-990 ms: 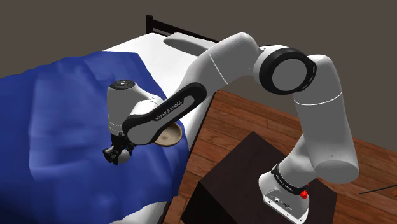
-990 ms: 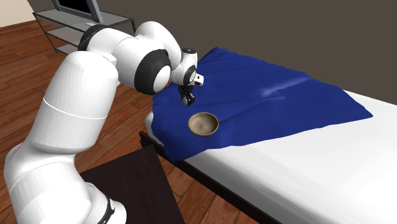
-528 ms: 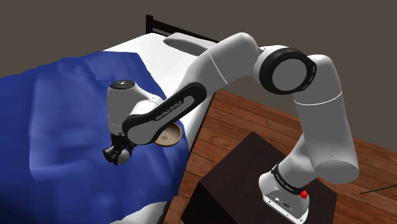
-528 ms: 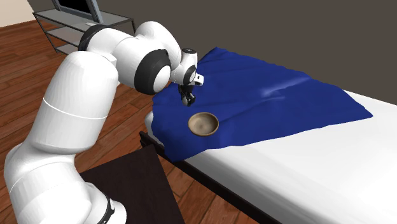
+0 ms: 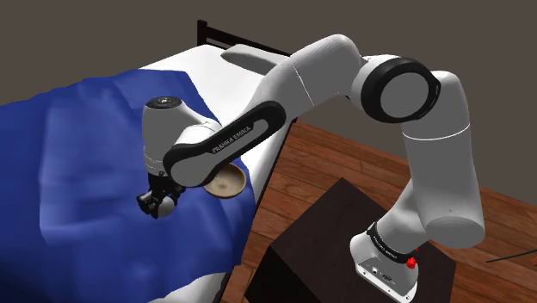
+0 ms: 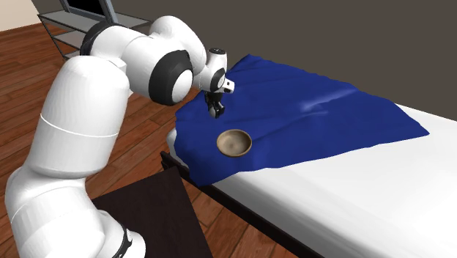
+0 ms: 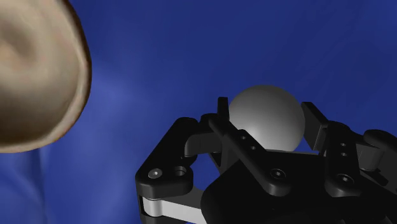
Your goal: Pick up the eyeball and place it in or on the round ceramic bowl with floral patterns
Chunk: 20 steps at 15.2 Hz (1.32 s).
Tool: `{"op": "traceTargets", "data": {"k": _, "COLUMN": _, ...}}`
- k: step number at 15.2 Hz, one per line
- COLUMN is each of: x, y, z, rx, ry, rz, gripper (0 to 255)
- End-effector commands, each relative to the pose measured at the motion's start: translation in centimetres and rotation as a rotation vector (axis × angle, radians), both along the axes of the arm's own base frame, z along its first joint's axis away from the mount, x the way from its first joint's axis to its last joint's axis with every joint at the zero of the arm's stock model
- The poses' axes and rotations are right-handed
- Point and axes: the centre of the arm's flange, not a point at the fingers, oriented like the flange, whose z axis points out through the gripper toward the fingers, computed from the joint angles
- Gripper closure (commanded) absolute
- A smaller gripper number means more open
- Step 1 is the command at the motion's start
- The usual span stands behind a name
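Note:
A plain grey-white ball, the eyeball (image 7: 267, 114), sits clasped between the two black fingers of my gripper (image 7: 266, 122), which is shut on it. The gripper (image 5: 155, 204) hangs just above the blue blanket (image 5: 77, 163), to the shoulder view's left of the bowl. The round bowl (image 6: 234, 142) is drawn tan, with no pattern that I can make out, and rests upright on the blanket near the bed's edge. In the second exterior view my gripper (image 6: 216, 111) is behind the bowl and a little to its left. My forearm hides part of the bowl (image 5: 229, 182) in the shoulder view. Part of the bowl's rim (image 7: 38, 70) lies off to one side of the fingers.
The blanket covers part of a white mattress (image 6: 344, 190) with a dark headboard (image 5: 222, 36). A wooden floor (image 5: 344, 172) lies beside the bed. My dark stand (image 5: 318, 250) is close to the bed's edge. A metal shelf (image 6: 73, 29) stands far off.
The hand has risen a little above the blanket with the ball still clasped. The upper arm has shifted with it. The bowl has not moved.

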Motion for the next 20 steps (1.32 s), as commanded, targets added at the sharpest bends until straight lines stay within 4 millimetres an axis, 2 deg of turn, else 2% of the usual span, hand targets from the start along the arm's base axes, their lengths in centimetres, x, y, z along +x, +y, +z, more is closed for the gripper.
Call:
{"op": "traceTargets", "data": {"k": 1, "x": 0.0, "y": -0.1, "z": 1.2, "rx": 0.000, "ry": 0.000, "rz": 0.000, "gripper": 255}}
{"op": "traceTargets", "data": {"k": 16, "x": 0.0, "y": -0.1, "z": 9.0, "rx": 0.000, "ry": 0.000, "rz": 0.000, "gripper": 255}}
{"op": "traceTargets", "data": {"k": 20, "x": 0.1, "y": -5.4, "z": 9.0, "rx": 0.000, "ry": 0.000, "rz": 0.000, "gripper": 255}}
